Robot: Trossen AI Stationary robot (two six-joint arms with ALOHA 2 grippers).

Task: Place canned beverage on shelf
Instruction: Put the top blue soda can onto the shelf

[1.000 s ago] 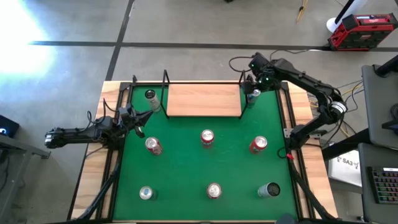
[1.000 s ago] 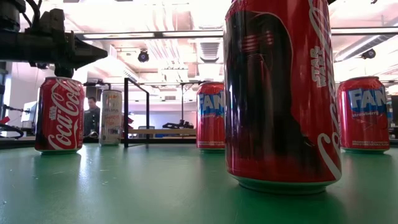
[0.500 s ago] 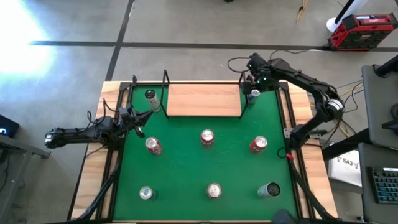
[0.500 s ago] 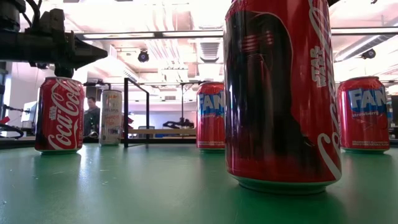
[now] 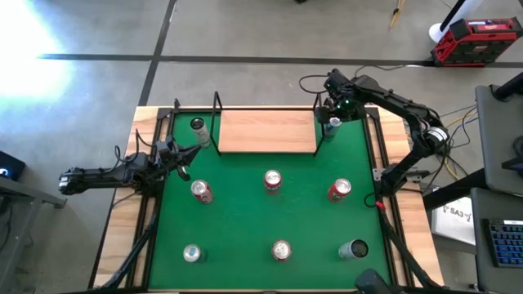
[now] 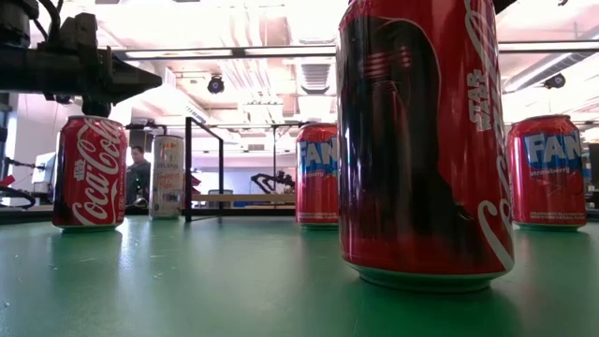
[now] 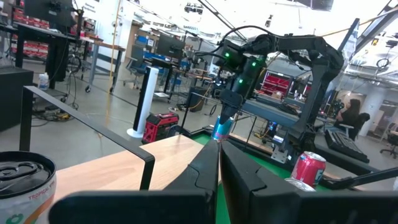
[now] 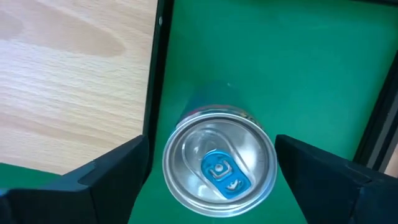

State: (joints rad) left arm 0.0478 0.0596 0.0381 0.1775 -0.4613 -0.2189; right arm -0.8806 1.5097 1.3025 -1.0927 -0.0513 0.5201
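Right gripper (image 5: pixel 330 122) fingers spread around upright blue-tabbed silver can (image 8: pixel 219 168), just beside light wooden shelf (image 5: pixel 267 131).

The surface (image 5: pixel 147 122) was light wood, covered almost wholly by a green mat (image 5: pixel 245 220). On the mat, the shelf (image 5: pixel 267 131) sat at upper centre. Cans stood around it: one (image 5: pixel 197 126) at upper left, three (image 5: pixel 270 181) across the middle row, three (image 5: pixel 280 250) along the bottom row.
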